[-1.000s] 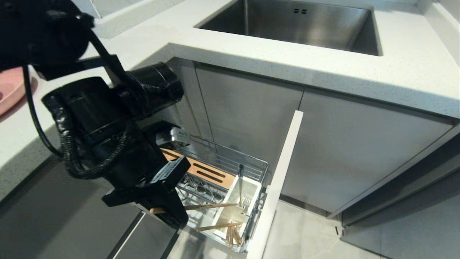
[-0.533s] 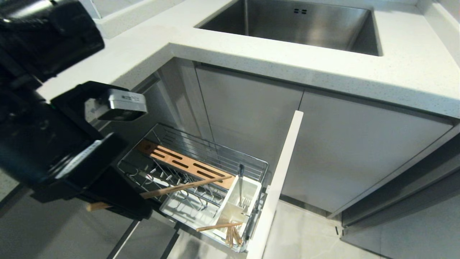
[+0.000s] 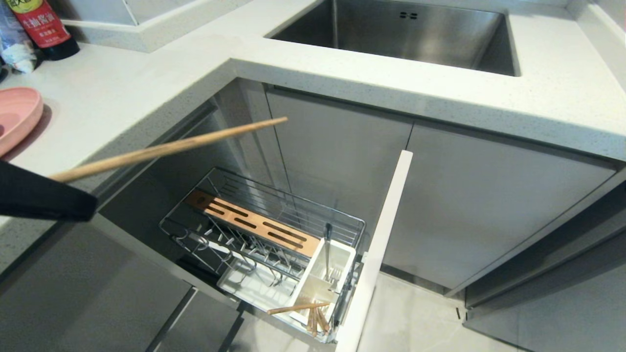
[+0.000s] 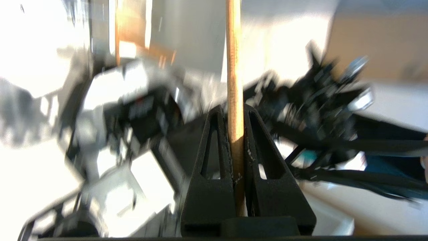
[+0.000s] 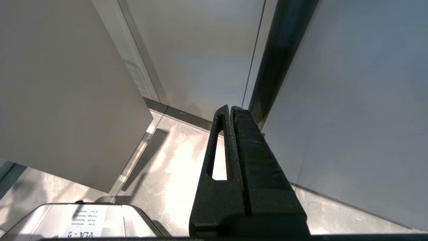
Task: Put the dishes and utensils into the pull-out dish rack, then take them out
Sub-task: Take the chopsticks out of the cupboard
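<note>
Pale stone desk (image 3: 146, 93) wrapping a sink, rack (image 3: 264, 234) pulled out at six o'clock. Unloading step. Left tool (image 4: 235, 134) at nine o'clock clamped shut on one chopstick (image 3: 166, 149), lifted clear; second chopstick (image 3: 298, 308) in caddy. Next: set down on desk near pink plate (image 3: 17, 120). Right tool (image 5: 232, 134) shut, empty, parked

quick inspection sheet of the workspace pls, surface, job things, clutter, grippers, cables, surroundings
surface: white speckled countertop, pink plate at its left edge
job's things: pull-out dish rack open; fork upright in white caddy; one chopstick across the caddy; other chopstick held
clutter: red-labelled bottle on the counter
grippers: left gripper shut on the held chopstick, beside the counter; right gripper shut, parked facing cabinet panels
cables: nothing seen clearly
surroundings: steel sink, grey cabinet doors, tiled floor
</note>
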Available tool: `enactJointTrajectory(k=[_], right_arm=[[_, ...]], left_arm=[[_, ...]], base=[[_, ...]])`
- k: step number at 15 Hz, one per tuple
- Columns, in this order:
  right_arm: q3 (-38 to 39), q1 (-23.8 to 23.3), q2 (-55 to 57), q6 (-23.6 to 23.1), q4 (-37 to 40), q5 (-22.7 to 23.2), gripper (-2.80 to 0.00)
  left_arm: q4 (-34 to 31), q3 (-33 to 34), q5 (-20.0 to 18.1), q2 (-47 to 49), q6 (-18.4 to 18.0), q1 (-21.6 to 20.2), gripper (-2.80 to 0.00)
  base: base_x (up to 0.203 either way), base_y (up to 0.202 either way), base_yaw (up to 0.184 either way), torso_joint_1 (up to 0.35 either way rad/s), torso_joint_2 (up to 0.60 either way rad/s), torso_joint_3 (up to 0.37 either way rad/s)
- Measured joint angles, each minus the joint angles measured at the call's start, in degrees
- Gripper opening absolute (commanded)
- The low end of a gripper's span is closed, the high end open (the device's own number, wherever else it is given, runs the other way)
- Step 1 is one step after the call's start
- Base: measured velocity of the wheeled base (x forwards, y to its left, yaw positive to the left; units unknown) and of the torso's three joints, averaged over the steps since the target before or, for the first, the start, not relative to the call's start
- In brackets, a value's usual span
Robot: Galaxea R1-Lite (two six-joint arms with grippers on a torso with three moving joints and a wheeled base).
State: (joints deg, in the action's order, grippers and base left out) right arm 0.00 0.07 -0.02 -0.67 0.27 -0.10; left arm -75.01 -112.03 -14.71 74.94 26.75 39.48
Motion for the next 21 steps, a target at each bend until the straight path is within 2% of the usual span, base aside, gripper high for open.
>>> enactJointTrajectory(k=[3, 11, 15, 16, 19, 21], right_arm=[[0.0, 0.0, 0.0, 0.0, 0.0, 0.0, -2.80], [0.0, 0.0, 0.0, 0.0, 0.0, 0.0, -2.80], [0.0, 0.0, 0.0, 0.0, 0.0, 0.0, -2.80], [0.0, 0.0, 0.0, 0.0, 0.0, 0.0, -2.80], [0.0, 0.0, 0.0, 0.0, 0.0, 0.0, -2.80], [0.0, 0.0, 0.0, 0.0, 0.0, 0.0, -2.80]], left_arm=[[4.9, 0.0, -0.1, -4.5, 0.1, -5.2, -2.80], [15.9, 0.2, -0.2, -8.9, 0.3, -30.6, -2.80], [18.2, 0.5, 1.5, -8.1, -0.1, -38.4, -2.80], [18.9, 0.5, 3.7, -7.5, -0.2, -39.3, -2.80], [20.4, 0.7, 15.6, -4.6, -0.4, -40.1, -2.80], [21.0, 0.9, 21.7, -2.3, -0.4, -39.9, -2.80]], base=[[0.000, 0.000, 0.000, 0.000, 0.00, 0.000], [0.000, 0.000, 0.000, 0.000, 0.00, 0.000], [0.000, 0.000, 0.000, 0.000, 0.00, 0.000], [0.000, 0.000, 0.000, 0.000, 0.00, 0.000], [0.000, 0.000, 0.000, 0.000, 0.00, 0.000], [0.000, 0.000, 0.000, 0.000, 0.00, 0.000]])
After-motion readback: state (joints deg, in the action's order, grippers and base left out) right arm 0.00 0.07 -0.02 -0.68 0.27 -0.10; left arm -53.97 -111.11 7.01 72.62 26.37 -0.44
